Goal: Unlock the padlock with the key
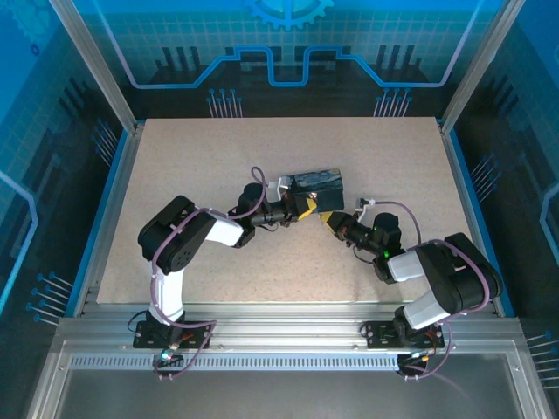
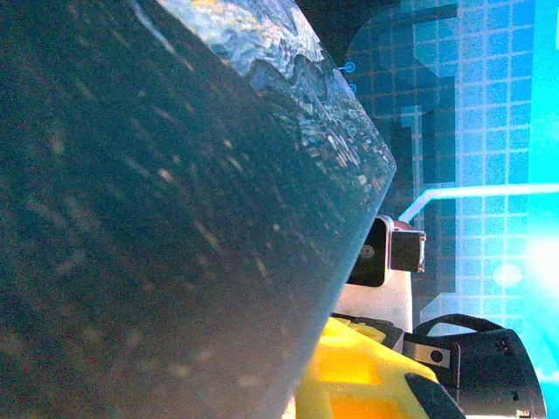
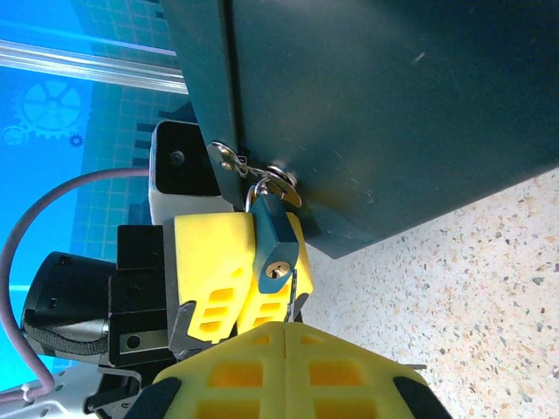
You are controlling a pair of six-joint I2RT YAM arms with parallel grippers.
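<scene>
A small teal padlock hangs from the hasp on the side of a dark box, its brass keyhole facing my right wrist camera. My left gripper has its yellow fingers shut on the padlock body from behind. My right gripper is shut on the key. The key's thin blade sticks out between the pads, just right of the keyhole and outside it. From above, the left gripper and right gripper meet at the near side of the box.
The box stands mid-table on the speckled tabletop, with bare surface all round it. Its dark side sits close against the left wrist camera. Aluminium frame posts and blue panels wall in the table.
</scene>
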